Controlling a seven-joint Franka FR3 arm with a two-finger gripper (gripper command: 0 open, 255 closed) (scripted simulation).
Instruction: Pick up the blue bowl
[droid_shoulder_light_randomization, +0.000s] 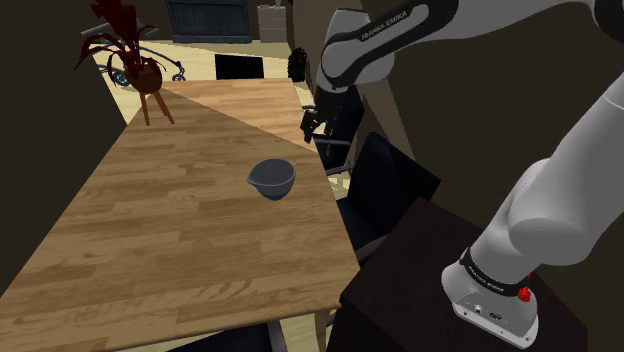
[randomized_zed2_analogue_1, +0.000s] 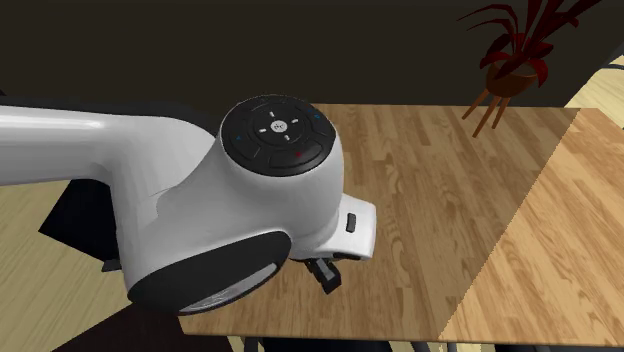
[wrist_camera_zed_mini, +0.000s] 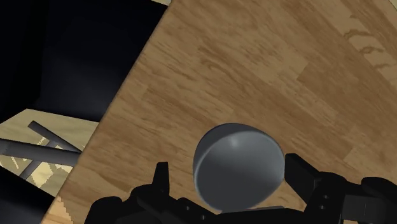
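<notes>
One grey-blue bowl (droid_shoulder_light_randomization: 272, 178) sits on the wooden table (droid_shoulder_light_randomization: 170, 240), close to the table's edge. One white arm (droid_shoulder_light_randomization: 375, 45) bends down over that edge. Its black gripper (droid_shoulder_light_randomization: 312, 125) hangs above the bowl and a little to one side, with its fingers spread apart and touching nothing. One red plant (droid_shoulder_light_randomization: 128, 45) stands at the table's far corner. One dark chair (droid_shoulder_light_randomization: 390, 180) stands just beside the table, near the bowl.

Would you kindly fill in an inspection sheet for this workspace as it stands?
Surface: wooden table, partly in shadow.
Job's things: grey-blue bowl, upright, alone near the table's edge on the shoulder view's right.
Clutter: red-leaved potted plant at the far corner.
Gripper: jaws apart, clear of the bowl, holding nothing.
Cables: nothing seen.
Surroundings: dark chairs beside the table.
</notes>
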